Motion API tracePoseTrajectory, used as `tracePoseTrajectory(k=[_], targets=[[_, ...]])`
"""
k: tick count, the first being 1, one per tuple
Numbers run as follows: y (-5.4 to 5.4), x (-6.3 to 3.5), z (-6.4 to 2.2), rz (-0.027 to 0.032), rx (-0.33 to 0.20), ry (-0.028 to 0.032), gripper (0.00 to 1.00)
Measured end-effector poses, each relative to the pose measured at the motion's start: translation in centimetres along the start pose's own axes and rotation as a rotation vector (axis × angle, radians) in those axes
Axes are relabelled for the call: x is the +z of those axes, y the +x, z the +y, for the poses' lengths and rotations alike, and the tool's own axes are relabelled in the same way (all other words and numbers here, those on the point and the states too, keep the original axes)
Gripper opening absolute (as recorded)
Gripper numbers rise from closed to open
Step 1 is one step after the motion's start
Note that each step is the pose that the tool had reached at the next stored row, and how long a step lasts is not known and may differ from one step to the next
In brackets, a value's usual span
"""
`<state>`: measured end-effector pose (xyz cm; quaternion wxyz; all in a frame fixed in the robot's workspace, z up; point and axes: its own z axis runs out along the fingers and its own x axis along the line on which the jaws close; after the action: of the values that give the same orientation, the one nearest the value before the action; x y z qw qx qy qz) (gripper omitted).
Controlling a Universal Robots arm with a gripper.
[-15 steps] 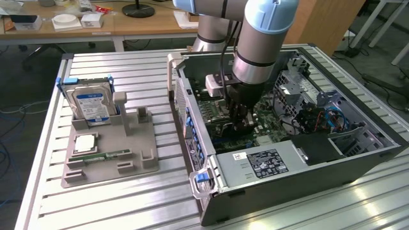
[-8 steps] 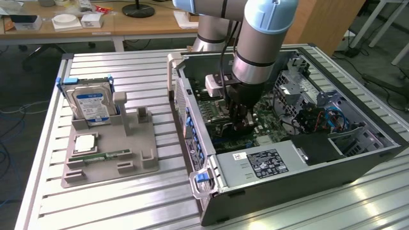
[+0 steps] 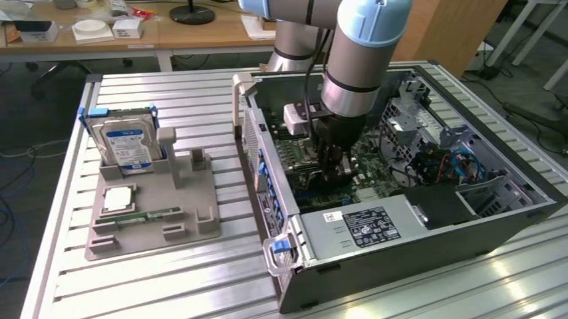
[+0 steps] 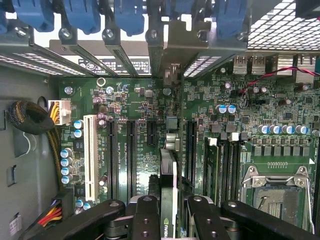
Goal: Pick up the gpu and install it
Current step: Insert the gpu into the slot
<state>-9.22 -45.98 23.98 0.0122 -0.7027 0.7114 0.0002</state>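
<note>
My arm point(image 3: 355, 60) pointing straight down into the open PC case point(image 3: 417, 266), centre of the exterior view, gripper point(image 4: 170, 207) clamped on the gpu point(image 4: 168, 175), edge-on over the motherboard point(image 4: 140, 115)

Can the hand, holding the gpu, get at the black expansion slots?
Probably yes. The hand holds the gpu edge-on over the motherboard, and the black slots beside it look bare, no cables across them.

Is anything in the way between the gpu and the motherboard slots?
Nothing visible. The gripper holds the gpu edge-on over the motherboard, and the slots beside it are empty; the slot directly under the card is hidden.
</note>
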Motion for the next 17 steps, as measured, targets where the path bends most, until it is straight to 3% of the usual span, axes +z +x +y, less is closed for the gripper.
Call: tracePoseTrajectory(k=[6, 17], targets=[[0.02, 0.35, 0.3, -0.0007, 0.0, -0.0031, 0.26], [0.01, 0.41, 0.38, -0.0016, 0.0, -0.0032, 0.26]])
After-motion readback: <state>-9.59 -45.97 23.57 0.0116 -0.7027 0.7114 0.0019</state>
